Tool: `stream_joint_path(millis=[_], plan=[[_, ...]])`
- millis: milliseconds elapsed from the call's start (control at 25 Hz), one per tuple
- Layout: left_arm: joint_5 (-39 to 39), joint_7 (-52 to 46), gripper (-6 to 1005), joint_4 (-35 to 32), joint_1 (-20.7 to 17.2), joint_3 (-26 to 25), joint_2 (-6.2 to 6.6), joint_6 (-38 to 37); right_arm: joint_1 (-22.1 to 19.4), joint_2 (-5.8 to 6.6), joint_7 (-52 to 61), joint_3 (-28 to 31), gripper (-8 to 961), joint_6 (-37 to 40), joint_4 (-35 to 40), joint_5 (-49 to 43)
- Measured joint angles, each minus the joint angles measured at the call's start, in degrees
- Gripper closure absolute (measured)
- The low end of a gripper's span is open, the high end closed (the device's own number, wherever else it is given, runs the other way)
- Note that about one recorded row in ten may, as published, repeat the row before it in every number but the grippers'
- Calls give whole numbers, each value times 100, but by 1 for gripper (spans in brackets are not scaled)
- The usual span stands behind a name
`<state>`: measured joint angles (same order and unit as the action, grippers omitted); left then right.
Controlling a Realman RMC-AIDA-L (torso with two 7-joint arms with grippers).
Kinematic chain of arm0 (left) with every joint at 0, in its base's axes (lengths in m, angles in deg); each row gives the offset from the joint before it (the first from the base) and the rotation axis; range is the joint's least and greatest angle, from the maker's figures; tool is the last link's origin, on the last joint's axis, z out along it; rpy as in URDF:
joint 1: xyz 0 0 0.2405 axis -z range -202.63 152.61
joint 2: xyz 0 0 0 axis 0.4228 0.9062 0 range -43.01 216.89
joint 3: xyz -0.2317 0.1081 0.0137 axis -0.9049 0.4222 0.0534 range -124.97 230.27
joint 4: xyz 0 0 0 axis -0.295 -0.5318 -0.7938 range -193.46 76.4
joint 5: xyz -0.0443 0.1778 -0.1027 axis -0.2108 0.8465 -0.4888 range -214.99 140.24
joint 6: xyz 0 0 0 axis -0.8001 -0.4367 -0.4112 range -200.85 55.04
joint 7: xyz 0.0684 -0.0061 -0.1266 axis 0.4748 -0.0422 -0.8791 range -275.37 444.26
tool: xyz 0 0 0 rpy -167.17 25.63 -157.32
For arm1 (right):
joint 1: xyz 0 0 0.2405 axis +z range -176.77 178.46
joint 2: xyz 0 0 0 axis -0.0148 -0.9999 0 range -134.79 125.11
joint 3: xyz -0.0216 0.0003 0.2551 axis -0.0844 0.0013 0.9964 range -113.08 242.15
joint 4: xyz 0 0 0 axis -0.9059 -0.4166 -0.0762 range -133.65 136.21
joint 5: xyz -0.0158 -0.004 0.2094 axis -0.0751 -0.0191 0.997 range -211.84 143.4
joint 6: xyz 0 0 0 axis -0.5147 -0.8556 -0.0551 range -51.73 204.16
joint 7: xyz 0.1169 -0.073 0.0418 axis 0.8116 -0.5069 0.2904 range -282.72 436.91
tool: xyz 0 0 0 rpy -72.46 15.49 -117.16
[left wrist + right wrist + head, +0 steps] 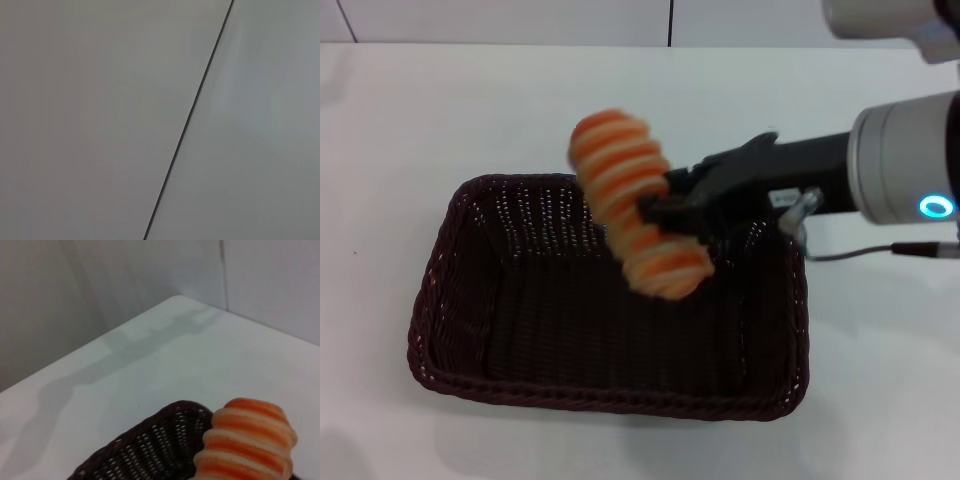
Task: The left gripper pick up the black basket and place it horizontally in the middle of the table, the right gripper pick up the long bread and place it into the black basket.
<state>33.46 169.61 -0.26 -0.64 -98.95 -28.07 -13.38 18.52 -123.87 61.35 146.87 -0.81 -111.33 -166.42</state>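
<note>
The black basket (520, 330) lies lengthwise across the middle of the white table (440, 110). My right gripper (665, 205) reaches in from the right above the basket's back right part, shut on the long bread (635, 200). The bread is tan with orange stripes and hangs tilted above the basket, not touching it. In the right wrist view the bread (247, 442) fills the near corner with the basket's rim (150, 440) below it. My left gripper is out of view; the left wrist view shows only a grey wall with a dark seam.
The table's far edge meets a pale wall (520, 20). Bare table surface lies around the basket on all sides. A thin grey cable (840, 250) loops under my right arm.
</note>
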Motion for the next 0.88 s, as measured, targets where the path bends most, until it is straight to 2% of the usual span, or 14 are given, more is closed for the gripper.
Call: stream_joint_path(millis=[240,360,560,600,680,760,880], plan=[[16,-36,501,-29,-86,34,-35,-15,18,22,26,160,660,-171,-126,190],[18,-119,501,-16,-92,34,-47,-15,7,22,-9,283,461,-234,-199,179],[18,-177,501,-15,-92,34,-47,-19,-134,16,-350,704,385,23,-404,-597],[14,-173,502,-28,-92,35,-57,-17,-216,11,-483,822,385,303,-399,-862],[8,-45,502,-48,-106,33,-195,-6,-465,7,-713,945,385,1028,-336,-1370],[5,305,502,-154,-114,85,-291,5,-851,3,-980,915,385,2213,-210,-1783],[-14,530,502,-412,-102,162,-301,18,-1487,-2,-1276,810,385,4103,59,-1911]])
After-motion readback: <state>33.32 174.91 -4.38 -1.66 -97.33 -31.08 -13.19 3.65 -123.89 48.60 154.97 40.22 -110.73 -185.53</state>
